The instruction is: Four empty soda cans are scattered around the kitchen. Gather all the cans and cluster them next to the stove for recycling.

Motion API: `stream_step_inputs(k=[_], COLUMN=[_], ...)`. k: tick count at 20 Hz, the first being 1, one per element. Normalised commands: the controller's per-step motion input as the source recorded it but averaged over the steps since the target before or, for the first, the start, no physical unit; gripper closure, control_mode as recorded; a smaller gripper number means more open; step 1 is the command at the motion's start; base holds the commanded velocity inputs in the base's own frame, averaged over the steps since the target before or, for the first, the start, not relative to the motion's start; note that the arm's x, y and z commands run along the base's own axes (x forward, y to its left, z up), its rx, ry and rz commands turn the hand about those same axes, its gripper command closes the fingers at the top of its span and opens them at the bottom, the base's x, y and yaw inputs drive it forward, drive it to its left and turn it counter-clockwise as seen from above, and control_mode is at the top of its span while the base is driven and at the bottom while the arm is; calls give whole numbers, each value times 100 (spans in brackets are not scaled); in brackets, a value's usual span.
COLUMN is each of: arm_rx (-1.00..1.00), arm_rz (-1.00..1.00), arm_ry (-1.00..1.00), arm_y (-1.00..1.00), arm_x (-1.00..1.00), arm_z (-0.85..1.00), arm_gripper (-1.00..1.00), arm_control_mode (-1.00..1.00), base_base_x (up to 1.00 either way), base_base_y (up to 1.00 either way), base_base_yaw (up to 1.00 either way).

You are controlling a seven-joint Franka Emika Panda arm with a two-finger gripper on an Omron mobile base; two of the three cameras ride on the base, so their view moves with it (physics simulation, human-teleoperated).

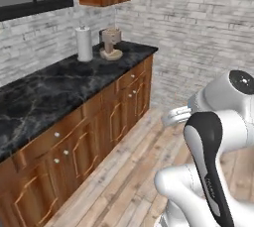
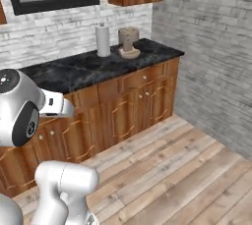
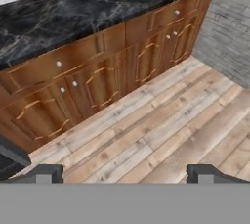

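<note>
No soda cans on this stretch of desk; my end effector (image 3: 125,171) is wide open and empty.

I see black marble desk (image 1: 44,97) with a paper towel roll (image 1: 84,43) and a coffee machine (image 1: 111,42). Empty cans should be light, thin-walled and easily dented, so I'd grip mid-body gently.

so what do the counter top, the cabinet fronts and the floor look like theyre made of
Counter top: looks like polished black marble, with pale veins and a soft sheen. Cabinet fronts: reddish-brown wood, seemingly varnished, with carved panels and small pale knobs. Floor: pale, weathered-looking wood planks with visible grain and seams; could equally be laminate.
</note>
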Motion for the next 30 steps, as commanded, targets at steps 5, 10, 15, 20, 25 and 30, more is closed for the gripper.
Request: stream_step_inputs(k=[5, 10, 15, 20, 25, 30], arm_rx=[0, 0, 0, 0, 0, 0], arm_rz=[0, 0, 0, 0, 0, 0], arm_ry=[0, 0, 0, 0, 0, 0], arm_y=[0, 0, 0, 0, 0, 0], arm_x=[0, 0, 0, 0, 0, 0], arm_z=[0, 0, 0, 0, 0, 0], arm_gripper=[-100, -100, -100, -100, -100, -100], arm_control_mode=[100, 100, 100, 100, 100, 100], base_base_x=[-20, -17, -12, -19, -26, -17], base_base_y=[-23, -24, -13, 0, -3, 0], base_base_yaw=[-64, -63, -63, -65, -66, -66])
